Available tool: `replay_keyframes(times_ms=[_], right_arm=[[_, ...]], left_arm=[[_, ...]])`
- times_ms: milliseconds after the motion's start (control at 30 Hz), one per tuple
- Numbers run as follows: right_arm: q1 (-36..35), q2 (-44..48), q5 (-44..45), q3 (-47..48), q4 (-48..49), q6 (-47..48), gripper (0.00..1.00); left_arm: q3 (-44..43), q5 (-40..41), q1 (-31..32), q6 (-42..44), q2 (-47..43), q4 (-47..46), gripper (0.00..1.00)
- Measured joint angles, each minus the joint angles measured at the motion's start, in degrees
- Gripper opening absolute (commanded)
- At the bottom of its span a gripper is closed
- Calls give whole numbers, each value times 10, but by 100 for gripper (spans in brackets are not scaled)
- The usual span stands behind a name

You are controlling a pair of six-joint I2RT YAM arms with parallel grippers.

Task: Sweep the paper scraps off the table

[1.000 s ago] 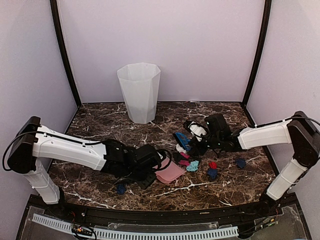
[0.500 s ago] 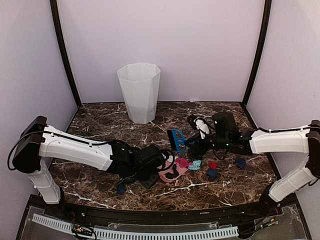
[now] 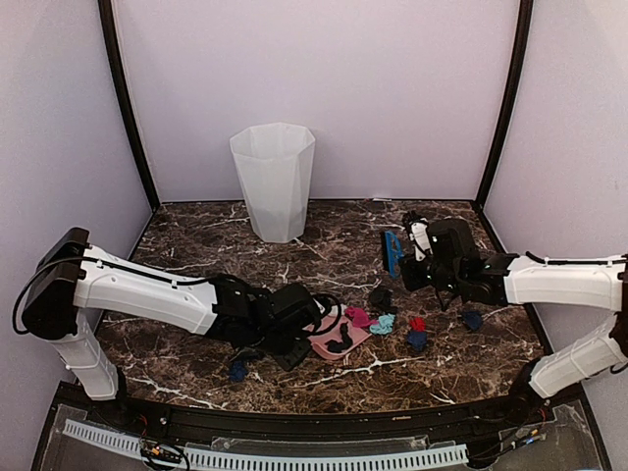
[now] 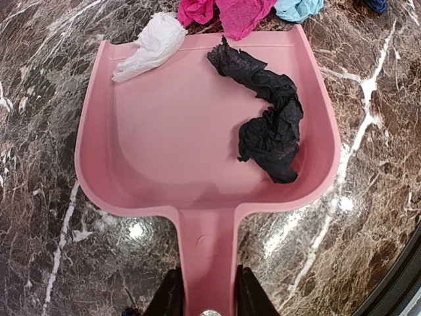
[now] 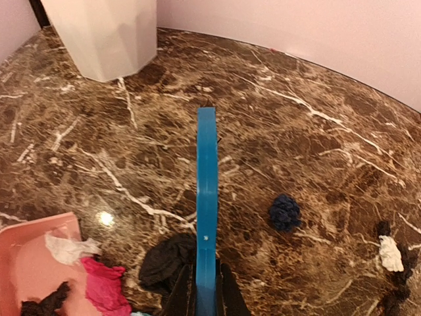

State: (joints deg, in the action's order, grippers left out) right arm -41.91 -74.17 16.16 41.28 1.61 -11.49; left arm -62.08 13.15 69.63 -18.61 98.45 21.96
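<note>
The left gripper (image 4: 206, 299) is clamped on the handle (image 4: 207, 257) of the pink dustpan (image 4: 177, 138), one finger pressed to each side. The pan lies flat on the table (image 4: 368, 217), at lower centre of the top view. Inside it a long black scrap (image 4: 270, 125) lies along the right wall, and a white scrap (image 4: 154, 43) sits at the upper left corner of the lip. A magenta scrap (image 4: 227, 13) and a teal scrap (image 4: 299, 8) lie just at the lip, at the top edge of the left wrist frame. The right gripper (image 5: 205, 296) is closed on the blue brush (image 5: 206, 197), seen edge-on, right of centre in the top view; I cannot tell whether its bristles touch the table. In the top view a second black scrap (image 3: 380, 296) lies just above the magenta and teal ones. A red scrap (image 3: 418, 323) and a navy scrap (image 3: 417, 340) are to their right, and a second navy scrap (image 3: 472, 319) is farther right. A third navy scrap (image 3: 236, 370) lies beneath the left arm at lower left. A white bin (image 3: 273, 182) stands at upper centre-left.
</note>
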Motion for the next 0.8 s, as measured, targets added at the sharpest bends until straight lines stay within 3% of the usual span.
replay_keyframes(times_ms=[367,800], right_arm=[[-22,-79,39,5,-80,0,0],[-68,-119,-73,24,-19,38,0]], left_arm=[[-1,-15,0,9,0,1,0],[-15,-13,0,15,10,9,0]])
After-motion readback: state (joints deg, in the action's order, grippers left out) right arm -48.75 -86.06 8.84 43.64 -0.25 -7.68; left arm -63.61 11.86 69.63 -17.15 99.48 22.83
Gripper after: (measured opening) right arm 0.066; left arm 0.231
